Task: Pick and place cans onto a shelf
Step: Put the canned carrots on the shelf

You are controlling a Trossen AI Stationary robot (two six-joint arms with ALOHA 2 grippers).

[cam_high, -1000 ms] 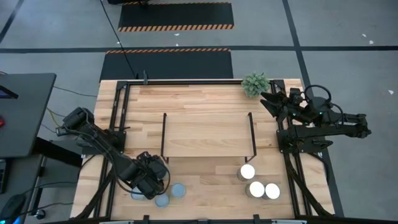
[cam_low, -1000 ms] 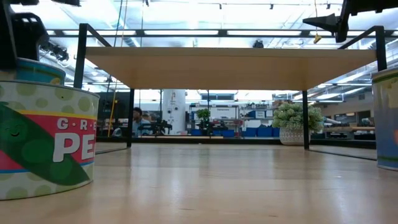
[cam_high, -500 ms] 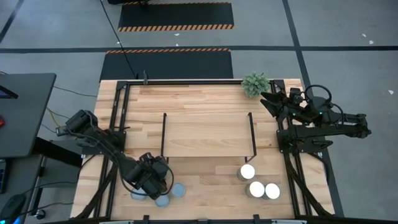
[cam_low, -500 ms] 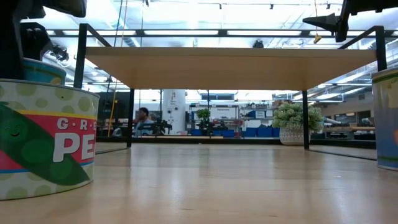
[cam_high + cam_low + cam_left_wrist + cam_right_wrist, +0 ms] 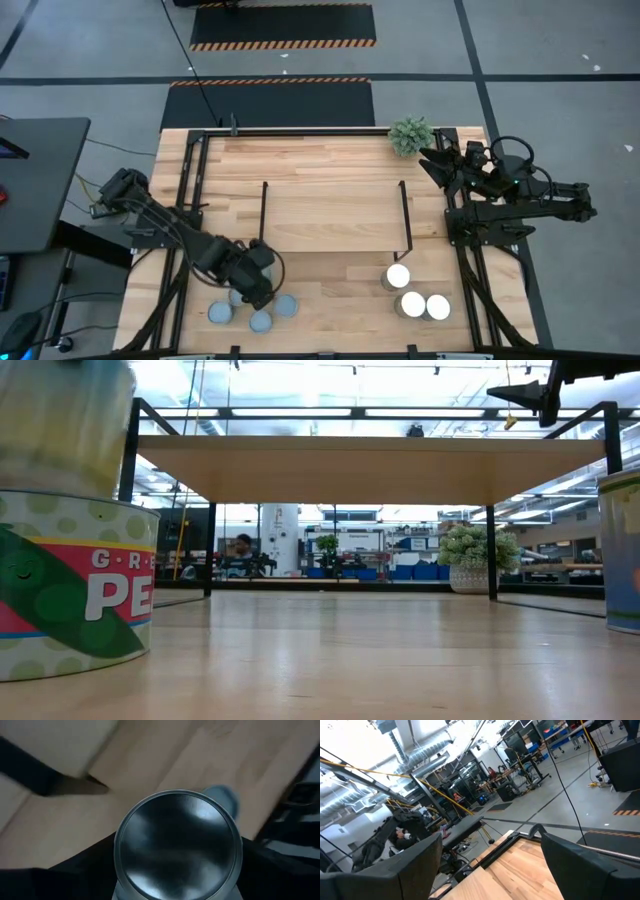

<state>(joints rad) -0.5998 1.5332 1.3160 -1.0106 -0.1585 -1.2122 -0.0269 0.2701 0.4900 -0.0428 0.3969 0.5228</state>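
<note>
Currently left gripper point(image 5: 250, 283) pinching a blue-grey-topped can point(image 5: 178, 847) lifted at shelf's point(image 5: 335, 214) 7 o'clock, right gripper point(image 5: 432, 160) parked at 2 o'clock, fingers spread.

A grey concrete floor point(image 5: 560, 60) marked with dark lines surrounds the wooden table point(image 5: 330, 155), and two dark mats point(image 5: 282, 25) edged in orange-and-black hazard stripes lie beyond its far side, with a dark desk point(image 5: 35, 180) to the left. A small potted plant point(image 5: 411, 134) sits at the table's far right corner. Across the table the room opens into a bright workshop with long ceiling lights point(image 5: 300, 412), a white column point(image 5: 279, 537), blue bins point(image 5: 400, 572) and a person point(image 5: 243, 547) seated far off.
</note>
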